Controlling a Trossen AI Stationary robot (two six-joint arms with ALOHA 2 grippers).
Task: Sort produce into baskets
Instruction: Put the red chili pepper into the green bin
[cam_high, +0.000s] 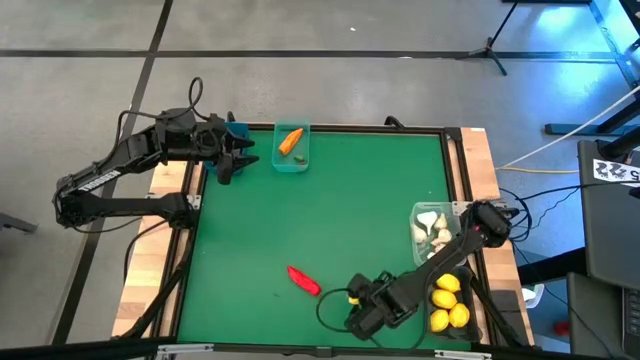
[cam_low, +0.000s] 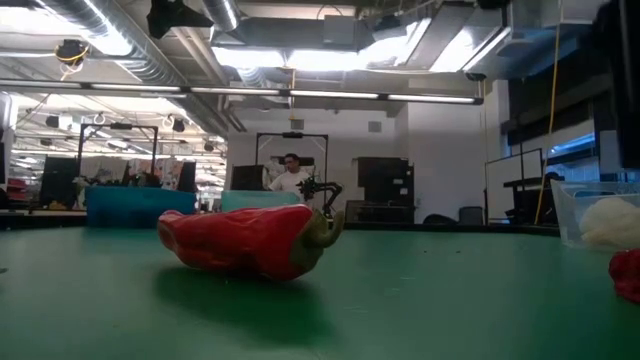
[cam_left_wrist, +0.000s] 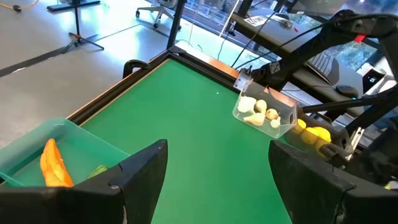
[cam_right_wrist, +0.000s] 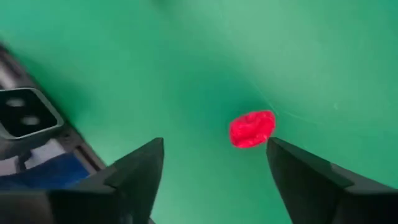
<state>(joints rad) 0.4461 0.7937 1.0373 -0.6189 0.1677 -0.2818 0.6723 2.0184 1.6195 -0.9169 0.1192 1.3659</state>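
Bare mat (cam_high: 350, 200) lies open around the lone red chili pepper (cam_high: 303, 280).

– Where is the left arm?
– Folded at the far left of the table, its left gripper (cam_high: 238, 157) pointing right along the far edge, fingers (cam_left_wrist: 140, 171) spread wide with nothing between them.
– And the right arm?
– It reaches from the right edge down to the near edge, low; the right gripper (cam_high: 357, 322) points down, fingers (cam_right_wrist: 137, 165) parted, holding nothing.
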